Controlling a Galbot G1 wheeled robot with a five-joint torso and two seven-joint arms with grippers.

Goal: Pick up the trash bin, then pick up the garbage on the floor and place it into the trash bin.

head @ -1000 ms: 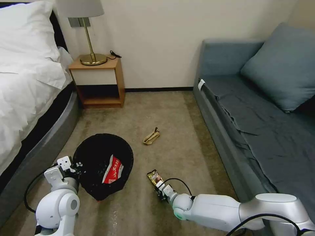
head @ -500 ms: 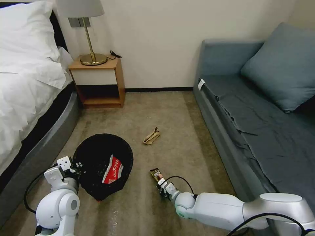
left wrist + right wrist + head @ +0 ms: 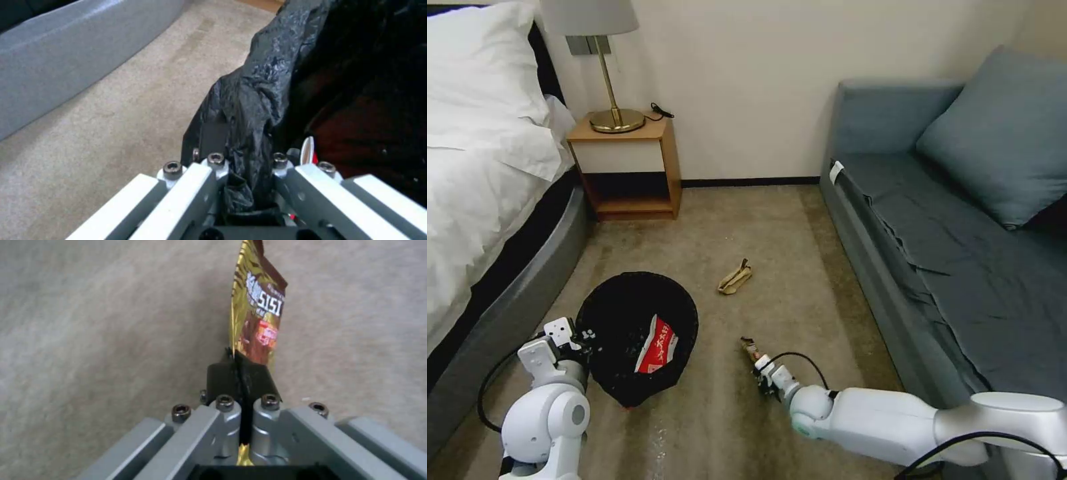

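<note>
Just above carpet level, the right gripper (image 3: 242, 373) is clamped on the lower end of the yellow-brown snack wrapper (image 3: 257, 320), its two black pads pressed flat together with the foil pinched between them; the wrapper stands nearly on edge above the beige carpet (image 3: 89, 323), its printed face turned to one side. From the head view, that same right gripper (image 3: 758, 362) sits low near the floor with the snack wrapper (image 3: 751, 348) sticking up from its tip, a little way to the right of the trash bin (image 3: 627, 300). On the other side, the left gripper (image 3: 247, 166) is closed on the bin's rim, crumpled glossy black liner (image 3: 262, 86) bunched between its fingers. In the head view the left gripper (image 3: 582, 341) grips the bin at its near-left edge, beside the grey bed base (image 3: 514, 293). Inside the trash bin lies a red-and-white wrapper (image 3: 657, 345), resting against the near-right side of the liner. Farther out on the carpet, a tan scrap (image 3: 734, 278) lies alone between the bin and the blue sofa (image 3: 934, 220), well apart from both grippers.
</note>
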